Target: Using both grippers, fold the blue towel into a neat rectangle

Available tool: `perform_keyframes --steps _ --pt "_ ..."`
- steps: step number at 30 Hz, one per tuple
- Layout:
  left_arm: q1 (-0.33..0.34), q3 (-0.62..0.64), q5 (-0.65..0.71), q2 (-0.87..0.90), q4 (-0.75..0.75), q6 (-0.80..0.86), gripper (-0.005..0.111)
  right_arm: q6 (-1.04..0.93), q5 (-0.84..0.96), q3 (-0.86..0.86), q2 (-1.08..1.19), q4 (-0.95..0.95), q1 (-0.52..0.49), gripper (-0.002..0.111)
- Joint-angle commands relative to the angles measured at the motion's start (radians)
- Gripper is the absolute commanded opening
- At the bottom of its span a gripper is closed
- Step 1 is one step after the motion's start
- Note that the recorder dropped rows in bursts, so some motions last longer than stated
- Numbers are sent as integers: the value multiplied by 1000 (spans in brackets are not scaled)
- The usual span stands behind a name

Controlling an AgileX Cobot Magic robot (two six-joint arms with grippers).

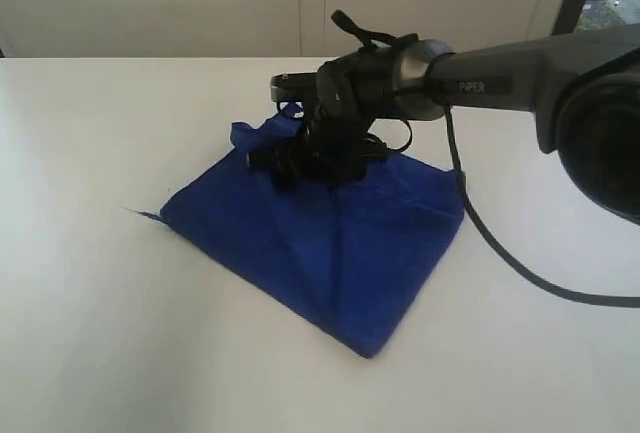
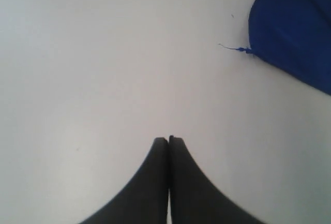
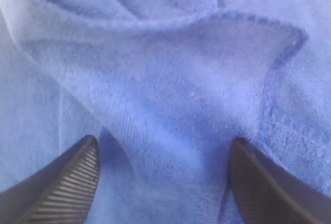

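The blue towel (image 1: 330, 238) lies partly folded on the white table, with a raised, bunched flap at its far edge. My right gripper (image 1: 290, 158), on the arm marked PIPER, is down on that far part of the cloth. Its wrist view shows the jaws wide open, the ribbed fingers (image 3: 72, 182) pressing into the towel (image 3: 170, 94) with a hemmed fold of it between them. My left gripper (image 2: 168, 140) is shut and empty above bare table. The towel's corner (image 2: 289, 32) and its loose thread (image 2: 232, 48) lie off to one side of it.
The white table (image 1: 120, 333) stretches around the towel on all sides. The right arm's black cable (image 1: 500, 248) loops over the table to the right of the cloth. A pale wall (image 1: 200, 3) stands behind the table.
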Motion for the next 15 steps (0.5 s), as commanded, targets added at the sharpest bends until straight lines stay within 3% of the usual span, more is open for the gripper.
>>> perform_keyframes --steps 1,9,15 --pt "5 6 6 -6 -10 -3 0 -51 112 -10 -80 -67 -11 67" --pt "5 6 6 -6 -10 -3 0 -455 324 5 -163 -88 -105 65" --pt "5 6 6 -6 -10 -3 0 -558 195 140 -154 -85 -162 65"
